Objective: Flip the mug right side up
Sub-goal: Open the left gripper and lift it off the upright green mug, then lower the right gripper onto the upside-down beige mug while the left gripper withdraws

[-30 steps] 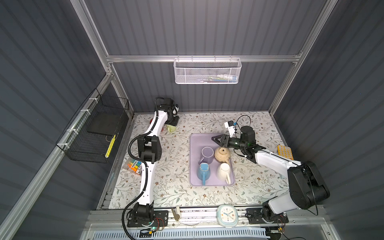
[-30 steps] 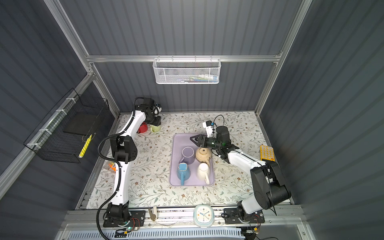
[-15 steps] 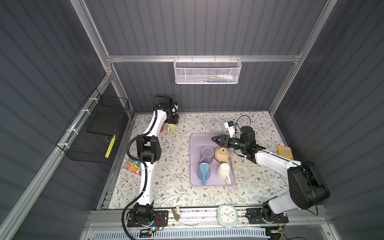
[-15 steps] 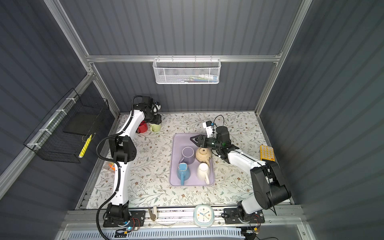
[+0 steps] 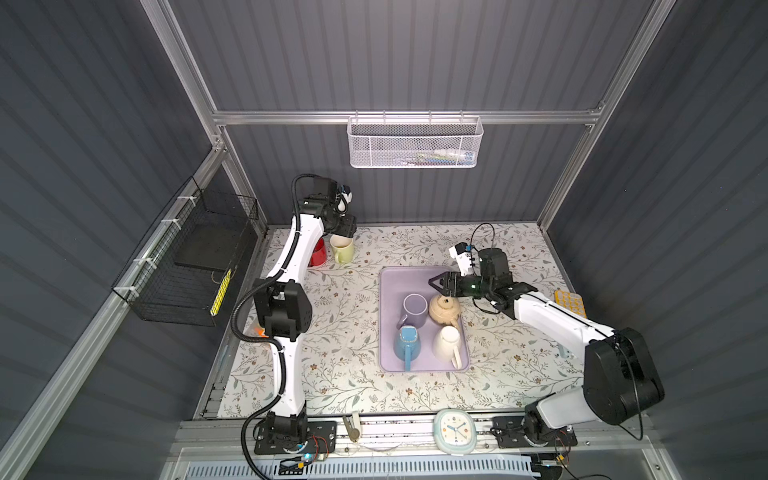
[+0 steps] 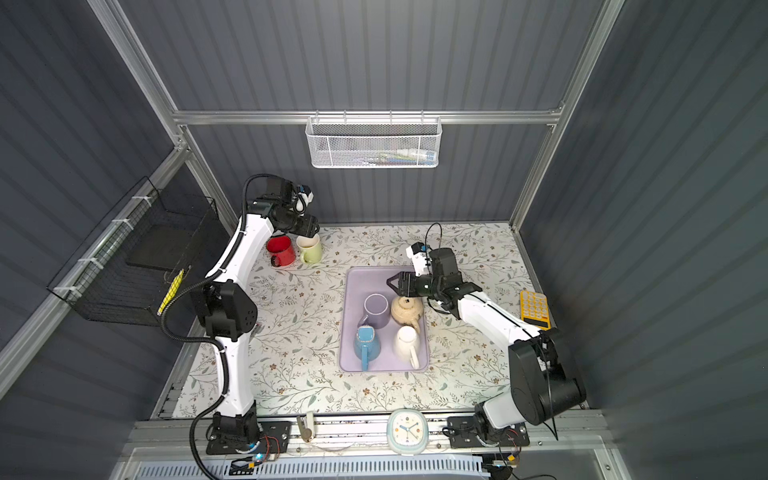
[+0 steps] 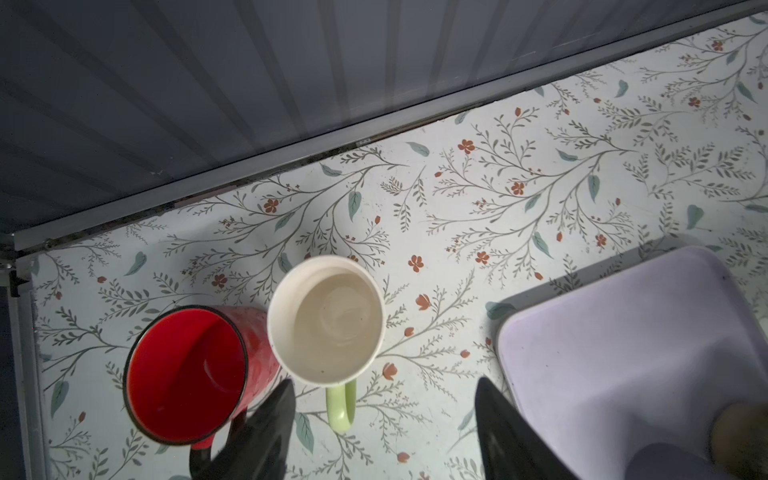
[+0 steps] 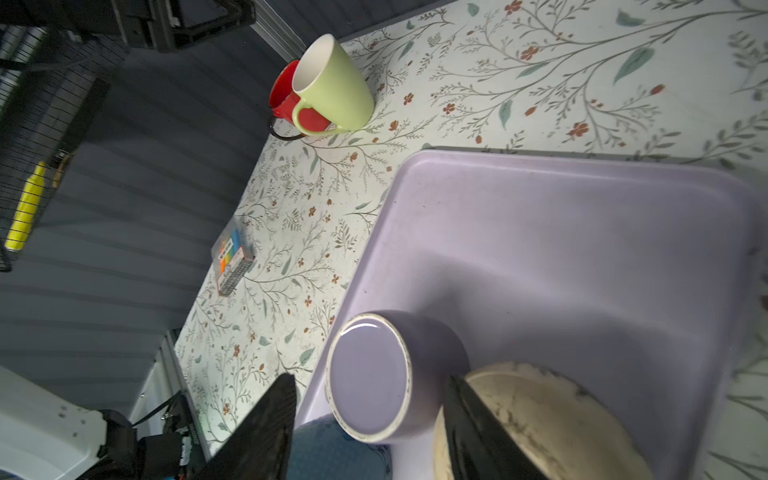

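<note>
A light green mug (image 5: 343, 249) (image 6: 309, 248) (image 7: 326, 324) (image 8: 332, 89) stands upright, mouth up, at the table's back left, touching a red mug (image 6: 280, 249) (image 7: 187, 370). My left gripper (image 5: 345, 226) (image 6: 309, 228) (image 7: 384, 381) hovers just above the green mug, open and empty, with the handle below the gap between its jaws. My right gripper (image 5: 436, 284) (image 6: 394, 284) (image 8: 369, 377) is open over the lilac tray (image 5: 390, 278) (image 8: 582, 249). It sits above a purple mug (image 5: 414, 309) (image 8: 370, 386) and a tan mug (image 5: 444, 309) (image 8: 540, 415), both bottom up.
A blue mug (image 5: 407, 340) and a cream mug (image 5: 446, 343) fill the tray's near half. A black wire basket (image 5: 195, 266) hangs on the left wall, a white one (image 5: 415, 143) on the back wall. A yellow pad (image 5: 570, 301), a coloured box (image 8: 232, 262) and a clock (image 5: 455, 430) are nearby.
My left gripper has opened wider and lifted a little off the green mug, which stays upright on the table. The right arm has moved slightly.
</note>
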